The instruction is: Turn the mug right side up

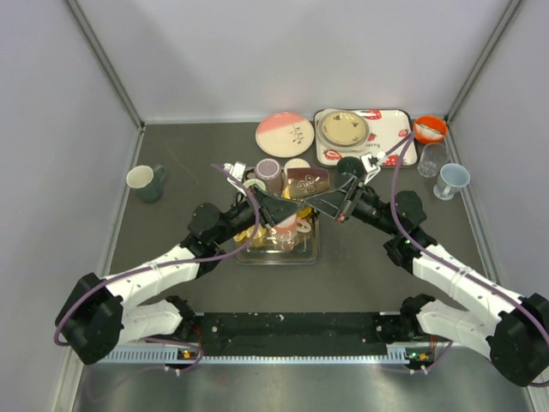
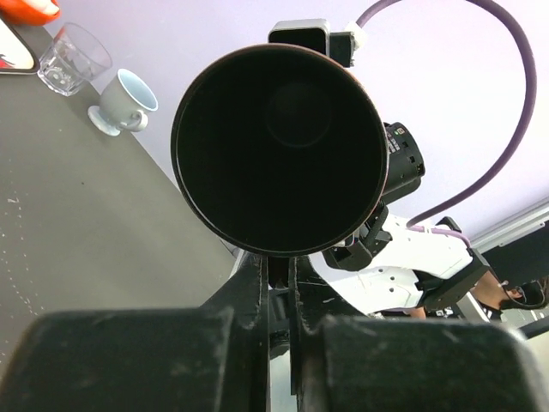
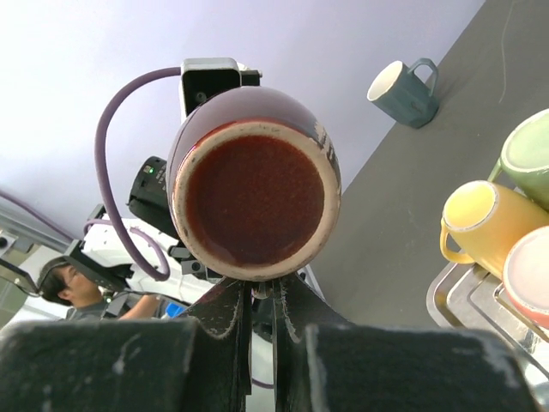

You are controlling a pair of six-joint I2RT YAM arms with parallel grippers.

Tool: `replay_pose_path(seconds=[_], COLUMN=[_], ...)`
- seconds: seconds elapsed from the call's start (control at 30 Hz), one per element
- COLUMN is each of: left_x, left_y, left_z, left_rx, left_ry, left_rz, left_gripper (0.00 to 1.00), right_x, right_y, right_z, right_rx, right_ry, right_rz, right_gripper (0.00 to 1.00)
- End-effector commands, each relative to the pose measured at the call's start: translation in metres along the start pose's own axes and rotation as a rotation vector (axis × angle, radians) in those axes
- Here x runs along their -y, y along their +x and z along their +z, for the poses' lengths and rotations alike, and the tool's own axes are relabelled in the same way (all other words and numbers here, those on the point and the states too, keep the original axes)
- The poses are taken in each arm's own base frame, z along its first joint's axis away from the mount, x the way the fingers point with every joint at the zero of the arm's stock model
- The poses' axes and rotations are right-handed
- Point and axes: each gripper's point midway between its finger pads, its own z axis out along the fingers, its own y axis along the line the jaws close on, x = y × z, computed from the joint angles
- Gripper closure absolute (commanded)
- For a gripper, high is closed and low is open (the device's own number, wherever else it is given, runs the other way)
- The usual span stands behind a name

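Mug [image 1: 309, 181] sideways over tray [image 1: 274, 260] of cups [image 3: 480, 225], plates [image 1: 285, 134] behind.

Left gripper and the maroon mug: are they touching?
Touching. The left wrist view shows the left gripper pinched on the handle of the maroon mug, with no gap where the fingers meet the handle.

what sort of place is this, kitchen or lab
Most likely a robot test cell in a lab, not a kitchen: the left arm and right arm are bolted to a grey table, plain white panels wall it in, and the left tool and right tool hold a maroon mug between them.
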Motion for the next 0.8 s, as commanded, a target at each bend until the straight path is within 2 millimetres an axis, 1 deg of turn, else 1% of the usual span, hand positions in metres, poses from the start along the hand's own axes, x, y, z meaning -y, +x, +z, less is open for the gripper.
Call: replay_pose_path(seconds=[0.0,0.07,0.1,0.13,0.2,0.23,0.27,0.3,0.33,0.37,0.4,0.43,0.47,0.5,0.57,0.67,0.7,0.73,0.77], left_x=[0.029,0.025,0.020,0.009,0.006,-0.006,-0.007,-0.003,-0.007,-0.011,-0.008,-0.008,-0.013,-0.009,-0.009,-0.009,-0.018,-0.023,-0.016], left_y=[-0.032,-0.032,-0.031,-0.028,-0.031,-0.029,-0.031,-0.034,-0.036,-0.035,-0.038,-0.039,-0.040,-0.042,-0.046,-0.057,-0.063,-0.068,-0.079], left_z=[0.002,0.001,0.001,0.000,-0.002,-0.004,-0.006,-0.010,-0.013,-0.016,-0.019,-0.022,-0.025,-0.028,-0.032,-0.041,-0.052,-0.059,-0.064], left_rx=[0.142,0.150,0.143,0.121,0.113,0.101,0.105,0.118,0.125,0.128,0.140,0.145,0.151,0.164,0.175,0.217,0.234,0.234,0.256], left_ry=[0.096,0.067,0.039,-0.023,-0.077,-0.137,-0.150,-0.151,-0.169,-0.191,-0.190,-0.198,-0.222,-0.221,-0.234,-0.286,-0.370,-0.424,-0.455], left_rz=[0.044,0.045,0.052,0.054,0.123,0.132,0.173,0.195,0.205,0.225,0.240,0.247,0.260,0.272,0.300,0.350,0.369,0.429,0.466], left_gripper=[1.00,1.00,1.00,1.00,1.00,1.00,1.00,1.00,1.00,1.00,1.00,1.00,1.00,1.00,1.00,1.00,1.00,1.00,1.00], right_x=[-0.004,-0.005,-0.003,-0.003,-0.005,-0.003,-0.005,-0.007,-0.007,-0.010,-0.011,-0.012,-0.014,-0.014,-0.016,-0.015,-0.013,-0.013,-0.015], right_y=[0.024,0.024,0.026,0.025,0.025,0.026,0.025,0.024,0.026,0.024,0.023,0.024,0.022,0.023,0.023,0.024,0.025,0.023,0.020], right_z=[-0.006,-0.008,-0.009,-0.010,-0.011,-0.011,-0.011,-0.011,-0.012,-0.011,-0.011,-0.011,-0.010,-0.010,-0.009,-0.008,-0.009,-0.011,-0.012], right_rx=[-0.083,-0.083,-0.090,-0.087,-0.090,-0.100,-0.101,-0.102,-0.114,-0.113,-0.114,-0.119,-0.119,-0.122,-0.130,-0.144,-0.150,-0.142,-0.136], right_ry=[-0.017,-0.017,-0.006,-0.003,0.000,0.012,0.010,0.006,0.007,0.002,0.001,-0.001,-0.004,-0.005,-0.012,-0.010,0.003,0.017,0.028], right_rz=[-0.024,-0.034,-0.033,-0.046,-0.055,-0.059,-0.066,-0.072,-0.079,-0.088,-0.094,-0.100,-0.103,-0.107,-0.109,-0.099,-0.110,-0.124,-0.142], right_gripper=[1.00,1.00,1.00,1.00,1.00,0.96,0.91,0.86,0.79,0.77,0.74,0.70,0.68,0.66,0.64,0.61,0.60,0.60,0.60])
